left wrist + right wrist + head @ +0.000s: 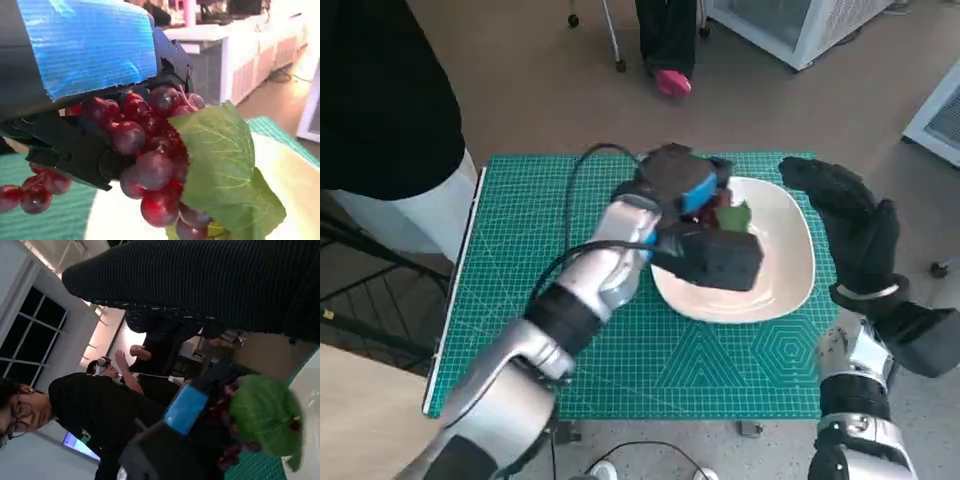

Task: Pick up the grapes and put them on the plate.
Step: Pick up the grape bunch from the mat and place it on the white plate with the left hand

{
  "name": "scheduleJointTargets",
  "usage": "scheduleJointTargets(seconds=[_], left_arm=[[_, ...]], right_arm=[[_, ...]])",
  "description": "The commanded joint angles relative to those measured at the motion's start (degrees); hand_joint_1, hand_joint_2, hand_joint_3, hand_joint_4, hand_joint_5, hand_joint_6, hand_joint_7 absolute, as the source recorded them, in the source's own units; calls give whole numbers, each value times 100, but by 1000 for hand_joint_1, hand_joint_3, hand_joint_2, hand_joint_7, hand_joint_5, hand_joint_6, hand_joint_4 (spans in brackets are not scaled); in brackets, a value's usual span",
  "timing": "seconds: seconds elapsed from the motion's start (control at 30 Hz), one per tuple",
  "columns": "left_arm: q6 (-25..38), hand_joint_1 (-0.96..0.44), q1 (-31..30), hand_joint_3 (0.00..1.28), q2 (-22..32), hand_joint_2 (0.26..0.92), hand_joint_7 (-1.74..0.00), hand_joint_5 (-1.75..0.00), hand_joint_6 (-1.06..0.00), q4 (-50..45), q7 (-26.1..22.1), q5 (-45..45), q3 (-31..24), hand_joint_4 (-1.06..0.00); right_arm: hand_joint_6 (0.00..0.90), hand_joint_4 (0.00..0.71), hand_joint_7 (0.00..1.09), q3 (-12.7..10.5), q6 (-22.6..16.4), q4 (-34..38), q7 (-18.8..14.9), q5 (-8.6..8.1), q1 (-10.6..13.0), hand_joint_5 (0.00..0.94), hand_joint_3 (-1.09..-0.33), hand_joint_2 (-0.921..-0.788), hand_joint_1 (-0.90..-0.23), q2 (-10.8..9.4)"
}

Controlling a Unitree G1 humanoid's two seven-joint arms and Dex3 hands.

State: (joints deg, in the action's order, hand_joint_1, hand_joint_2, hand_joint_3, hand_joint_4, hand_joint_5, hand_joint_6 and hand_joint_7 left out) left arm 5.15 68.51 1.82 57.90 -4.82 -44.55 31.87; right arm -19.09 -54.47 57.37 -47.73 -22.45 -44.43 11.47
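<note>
My left hand (pixel 685 185) grips a bunch of dark red grapes (pixel 725 212) with a green leaf (pixel 737 215), held over the far left part of the white plate (pixel 785 255). In the left wrist view the grapes (pixel 150 150) and their leaf (pixel 225 160) hang from my black fingers (pixel 75 147) just above the plate (pixel 290 180). The right wrist view shows the blue-taped left hand (pixel 185 407) with the grapes (pixel 225 410) and leaf (pixel 265 412). My gloved right hand (pixel 850 220) hovers by the plate's right edge, fingers spread, holding nothing.
The plate lies on a green cutting mat (pixel 560 260) covering the small table. A person in black (pixel 380 90) stands at the table's left, and another person's legs with a pink shoe (pixel 672 82) are beyond the far edge. White cabinets (pixel 800 25) stand at back right.
</note>
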Motion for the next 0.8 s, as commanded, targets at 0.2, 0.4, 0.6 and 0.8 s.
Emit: scheduleJointTargets(seconds=[0.2, 0.4, 0.6, 0.8], left_arm=[[-305, 2, 373, 339, -427, 915, -1471, -1502, -363, 870, 204, 175, 6, -358], [-381, 2, 426, 340, -585, 904, -1452, -1483, -386, 1124, 193, 290, -21, -380], [-449, 2, 420, 345, -643, 907, -1463, -1494, -373, 1250, 213, 338, -10, -369], [-461, 2, 416, 373, -687, 919, -1516, -1548, -318, 1336, 202, 346, 12, -314]], right_arm=[[286, 303, 7, 11, 61, -316, 279, 32, 324, 3, -523, -921, -476, 65], [284, 303, 6, 72, 125, -589, 485, 77, 478, 2, -511, -921, -476, 55], [279, 297, 3, 149, 192, -841, 673, 113, 621, 1, -517, -921, -472, 61], [273, 291, 1, 210, 203, -920, 847, 192, 684, 0, -530, -921, -462, 76]])
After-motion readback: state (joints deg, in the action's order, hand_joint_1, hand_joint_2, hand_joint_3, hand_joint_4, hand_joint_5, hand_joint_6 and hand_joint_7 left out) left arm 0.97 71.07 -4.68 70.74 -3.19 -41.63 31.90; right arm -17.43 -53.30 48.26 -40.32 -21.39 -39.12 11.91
